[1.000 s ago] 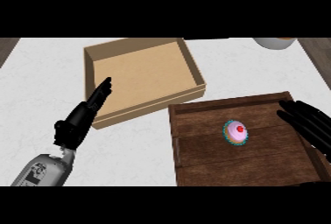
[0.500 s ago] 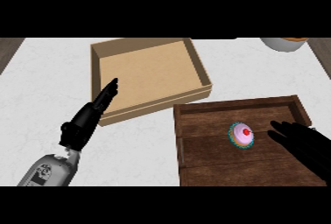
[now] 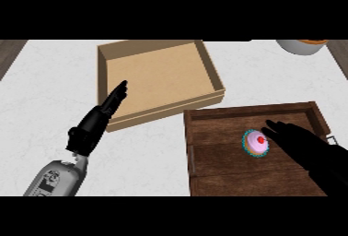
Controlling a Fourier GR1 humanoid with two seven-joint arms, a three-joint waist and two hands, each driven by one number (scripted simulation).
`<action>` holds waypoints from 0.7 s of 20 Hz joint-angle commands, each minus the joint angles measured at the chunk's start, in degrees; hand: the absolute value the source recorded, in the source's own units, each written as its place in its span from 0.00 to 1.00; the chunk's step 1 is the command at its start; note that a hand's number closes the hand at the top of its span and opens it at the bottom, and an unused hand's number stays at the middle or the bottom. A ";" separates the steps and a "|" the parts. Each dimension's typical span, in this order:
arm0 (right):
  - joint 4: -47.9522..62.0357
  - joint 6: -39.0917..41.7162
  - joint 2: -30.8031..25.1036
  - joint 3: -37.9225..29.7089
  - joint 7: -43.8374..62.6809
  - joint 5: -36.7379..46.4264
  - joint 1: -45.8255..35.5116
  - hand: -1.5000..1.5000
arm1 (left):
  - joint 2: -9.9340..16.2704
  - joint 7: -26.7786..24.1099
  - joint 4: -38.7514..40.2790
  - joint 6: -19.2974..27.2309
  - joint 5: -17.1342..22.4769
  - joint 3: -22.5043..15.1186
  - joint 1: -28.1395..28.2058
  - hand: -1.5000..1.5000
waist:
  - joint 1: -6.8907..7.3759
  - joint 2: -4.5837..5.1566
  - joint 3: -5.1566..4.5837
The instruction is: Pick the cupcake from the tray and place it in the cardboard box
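Right hand [image 3: 307, 148]: over the tray, fingers straight and apart, tips just beside the cupcake, nothing held.
Cupcake [image 3: 257, 143]: pink icing, red top, teal wrapper, upright on the tray floor.
Tray [image 3: 224, 177]: dark wood, on the white counter [image 3: 48, 97].
Left hand [image 3: 98, 120]: fingers straight and together, over the box's near wall.
Box [image 3: 159, 76]: open cardboard, to the left of the tray.
White bowl [image 3: 302, 45]: far right corner.
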 commanded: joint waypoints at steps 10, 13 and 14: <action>10.03 3.71 10.78 -1.45 -8.08 11.51 -0.05 0.00 | -3.01 3.09 -2.36 -3.39 -3.65 4.09 0.72 0.50 | -0.17 -0.07 0.04; 12.49 4.66 14.43 -0.70 -8.13 14.65 -2.67 0.00 | -2.55 2.24 -3.81 -5.17 -4.38 5.16 2.58 0.50 | -0.04 -0.07 0.03; 11.02 6.29 13.62 -1.10 -7.63 14.95 -1.62 0.00 | -6.77 -0.21 0.52 -2.62 -6.95 2.67 2.04 0.50 | -0.23 -0.05 0.03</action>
